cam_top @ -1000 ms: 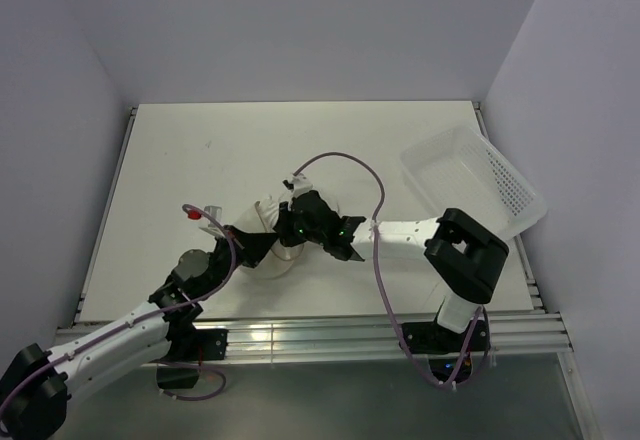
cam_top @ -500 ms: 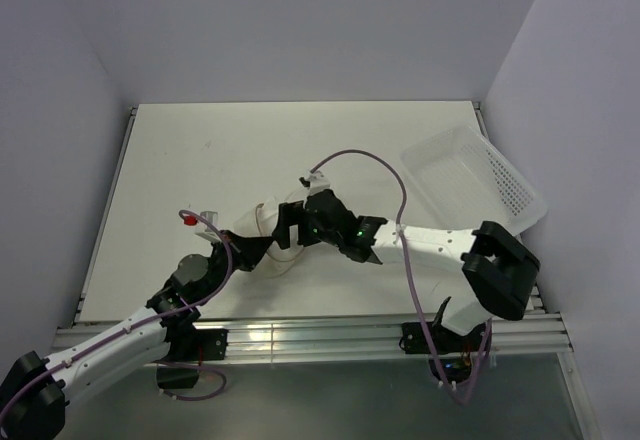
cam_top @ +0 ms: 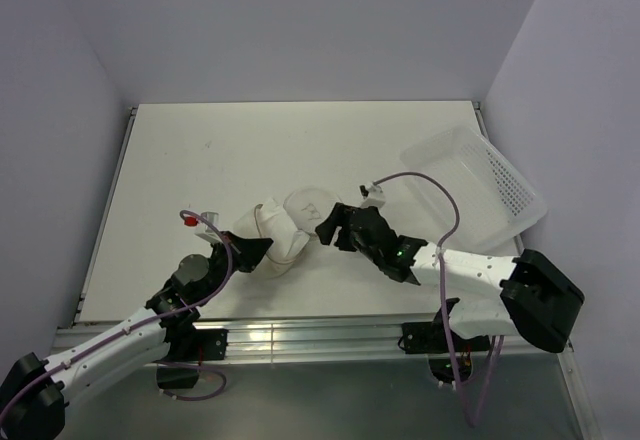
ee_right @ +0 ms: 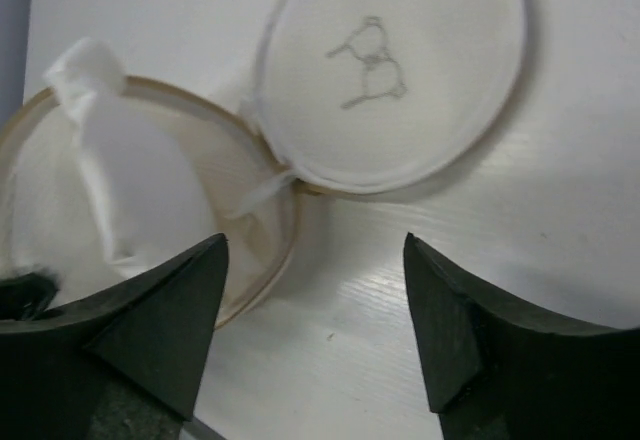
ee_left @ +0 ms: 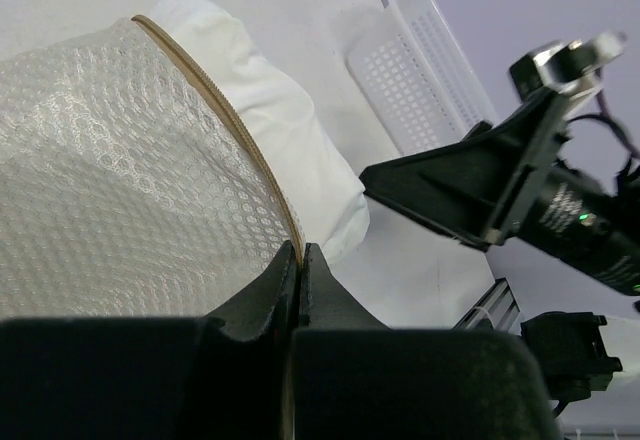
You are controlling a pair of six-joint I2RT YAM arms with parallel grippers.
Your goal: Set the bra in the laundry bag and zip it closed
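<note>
The laundry bag [cam_top: 287, 243] lies open at the table's front centre, its round lid [ee_right: 390, 70] with the small dark mark flipped back flat on the table. The off-white bra [ee_right: 130, 185] is bunched inside the tan rim [ee_right: 275, 250], and a fold [ee_left: 285, 140] bulges over that rim. My left gripper [ee_left: 301, 252] is shut on the bag's tan rim at its near-left side. Just right of the bag, my right gripper [ee_right: 315, 255] hovers open over bare table with nothing between its fingers.
A white perforated plastic tray [cam_top: 478, 182] leans at the table's right edge by the wall. A small red-tipped fitting [cam_top: 188, 216] sits left of the bag. Walls close in the back and both sides.
My right gripper has opened and drawn back to the right, away from the bag, leaving the bra inside. The left gripper has kept its hold on the rim.
</note>
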